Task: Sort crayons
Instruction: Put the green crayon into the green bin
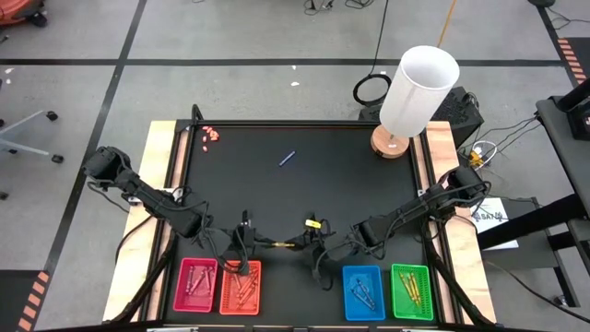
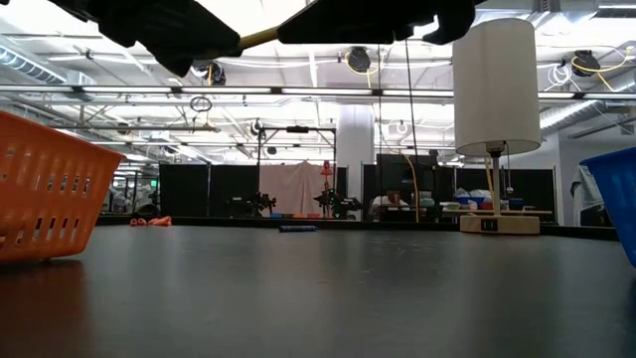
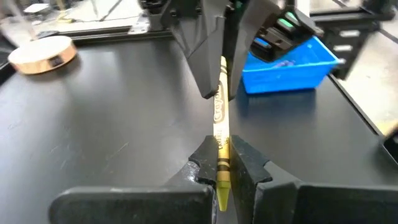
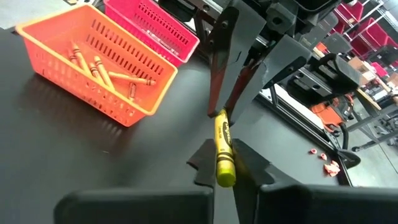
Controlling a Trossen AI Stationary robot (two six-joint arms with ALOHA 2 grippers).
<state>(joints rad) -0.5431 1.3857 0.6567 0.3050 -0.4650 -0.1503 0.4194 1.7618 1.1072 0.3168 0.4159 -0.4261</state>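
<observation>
A yellow crayon (image 1: 281, 244) hangs level above the table's near middle, between my two grippers. My left gripper (image 1: 261, 243) is shut on its left end and my right gripper (image 1: 300, 244) on its right end. In the low view the crayon (image 2: 260, 38) shows high above the table top. A blue crayon (image 1: 287, 159) lies alone on the black mat farther back. More crayons lie in the orange tray (image 4: 99, 68), the blue tray (image 1: 363, 291) and the green tray (image 1: 411, 291). My left gripper pinches the crayon near its left end (image 3: 221, 163) between its two fingers, coming about level from the table's left, along the crayon. The crayon is lifted clear of the table. My right gripper pinches the crayon near its right end (image 4: 224, 158) between its two fingers, coming about level from the table's right, along the crayon. The butt end (image 4: 226, 178) sticks out behind the fingers.
Four trays stand along the near edge: pink (image 1: 195, 284), orange (image 1: 241, 286), blue and green. A white-shaded lamp (image 1: 415, 92) stands at the far right corner. Small pink bits (image 1: 211, 135) lie at the far left corner.
</observation>
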